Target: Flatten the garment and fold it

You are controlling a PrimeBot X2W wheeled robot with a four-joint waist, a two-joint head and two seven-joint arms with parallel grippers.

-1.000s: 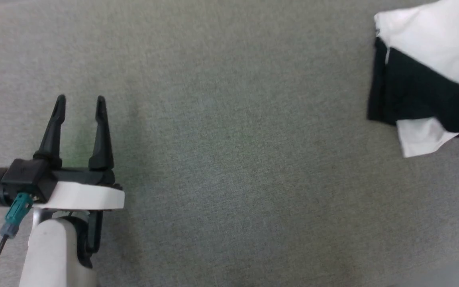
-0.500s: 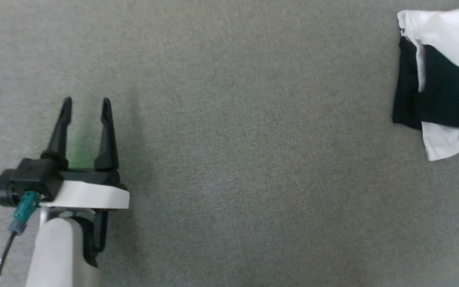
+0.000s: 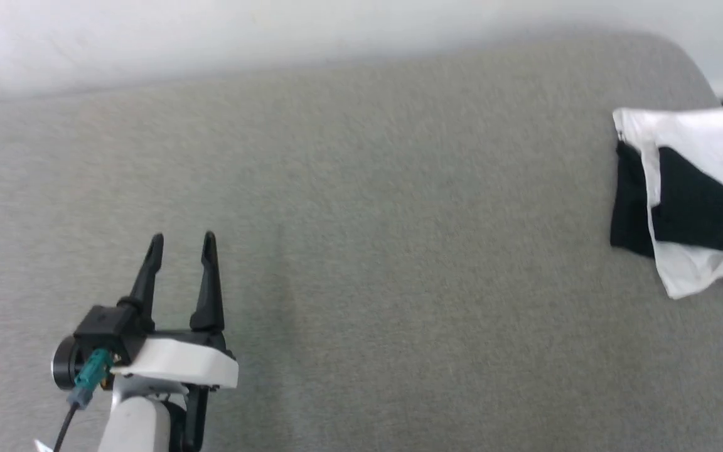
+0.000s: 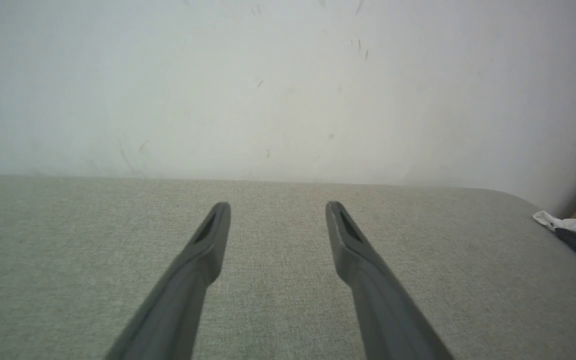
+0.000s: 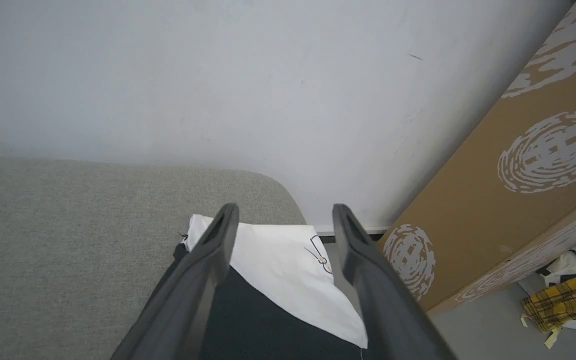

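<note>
The folded white and black soft-cloth garment (image 3: 681, 194) lies bunched at the right end of the grey woven cushioned surface (image 3: 399, 251), near its rounded far corner. A scuffed white wall (image 4: 288, 85) rises behind. Beside the surface stands a brown cardboard box with pale swirl prints (image 5: 518, 175), with yellow plaid cloth (image 5: 568, 300) on the floor. The right gripper (image 5: 285, 207) is directly over the garment, fingers spread and grasping nothing. The left gripper (image 3: 182, 237) is well apart from it, also parted and empty.

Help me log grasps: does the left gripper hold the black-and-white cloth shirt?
No, the left gripper stands open over grey fabric, far from the shirt.
</note>
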